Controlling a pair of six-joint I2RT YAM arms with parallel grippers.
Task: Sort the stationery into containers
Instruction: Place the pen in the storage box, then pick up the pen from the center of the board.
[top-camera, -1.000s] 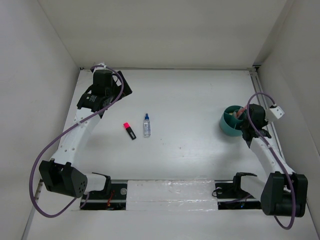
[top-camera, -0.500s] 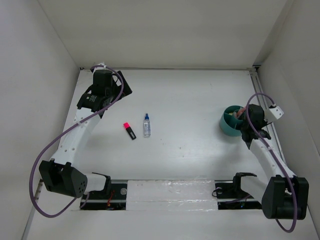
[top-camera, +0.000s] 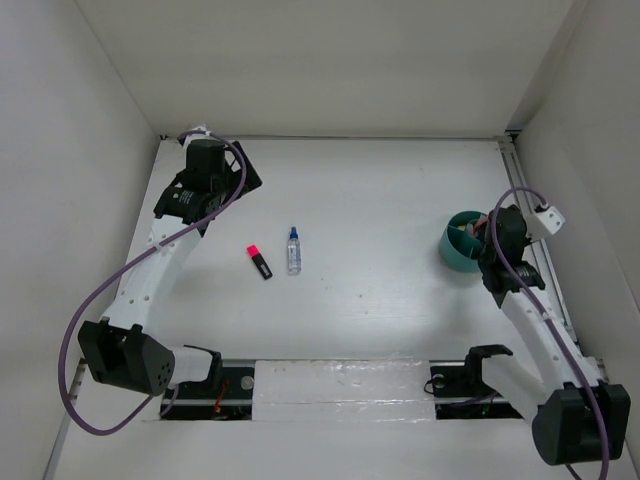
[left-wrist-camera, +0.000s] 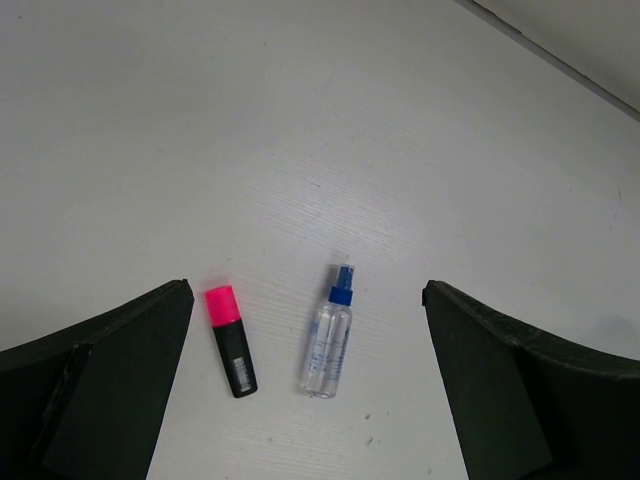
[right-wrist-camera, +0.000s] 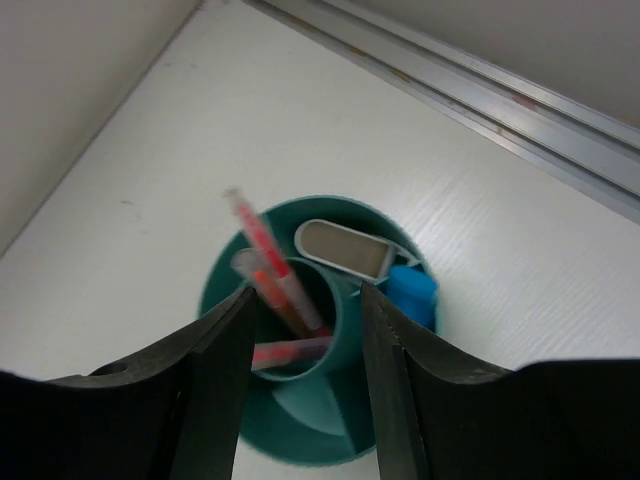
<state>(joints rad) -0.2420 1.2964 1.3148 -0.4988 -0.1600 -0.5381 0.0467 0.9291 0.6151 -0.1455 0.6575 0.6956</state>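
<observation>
A black marker with a pink cap and a clear bottle with a blue cap lie side by side on the table, left of centre. The left wrist view shows the marker and the bottle below and between my left gripper's fingers. My left gripper is open, empty and high above them, at the far left. The teal cup stands at the right. My right gripper is open and empty just above the cup. The cup holds salmon pencils, a blue-capped marker and a tan oblong piece.
White walls enclose the table on three sides. A metal rail runs along the right wall just behind the cup. Both arm bases and a taped strip sit at the near edge.
My right arm has shifted slightly over the cup, its wrist a little higher and its base turned. The left arm, marker and bottle have not moved.
</observation>
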